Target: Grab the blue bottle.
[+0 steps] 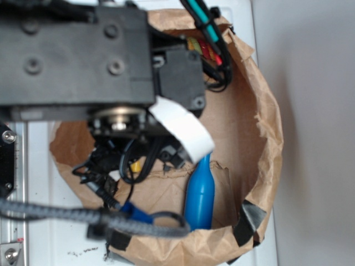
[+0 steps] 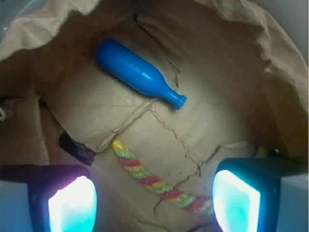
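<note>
Gripper (image 2: 154,198) fingers spread wide, grasping nothing. Blue bottle (image 2: 137,73) lies on its side on paper bag (image 2: 227,58) floor, apart from gripper. Rope toy (image 2: 154,183) lies between fingers, below bottle.

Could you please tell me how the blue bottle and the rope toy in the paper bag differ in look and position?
The blue bottle is one smooth, solid blue; the rope toy is twisted in red, yellow and green strands. The bottle has a rounded body narrowing to a neck; the rope toy is thin throughout. In the wrist view the rope toy lies between the open gripper's fingers, the bottle farther off. Both lie flat on the paper bag's floor.
</note>
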Motion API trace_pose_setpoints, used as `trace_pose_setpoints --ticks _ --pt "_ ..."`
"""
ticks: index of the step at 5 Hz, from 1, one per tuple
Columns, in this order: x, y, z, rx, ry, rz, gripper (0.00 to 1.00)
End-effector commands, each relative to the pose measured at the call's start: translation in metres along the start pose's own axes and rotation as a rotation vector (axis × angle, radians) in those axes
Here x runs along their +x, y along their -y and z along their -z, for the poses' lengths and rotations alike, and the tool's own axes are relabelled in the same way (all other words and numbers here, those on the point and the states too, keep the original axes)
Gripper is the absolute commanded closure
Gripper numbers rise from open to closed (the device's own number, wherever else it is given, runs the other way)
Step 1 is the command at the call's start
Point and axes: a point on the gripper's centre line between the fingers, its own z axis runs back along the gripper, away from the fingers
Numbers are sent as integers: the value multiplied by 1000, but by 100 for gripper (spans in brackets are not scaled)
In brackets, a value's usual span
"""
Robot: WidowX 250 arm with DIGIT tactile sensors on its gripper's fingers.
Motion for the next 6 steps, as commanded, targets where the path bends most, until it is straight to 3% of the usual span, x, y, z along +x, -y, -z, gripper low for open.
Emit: trace_pose_setpoints --ticks 1,3,6 --pt "9 4 -14 38 27 2 0" --pt "9 4 -14 38 27 2 0" --pt "27 6 44 3 8 233 0"
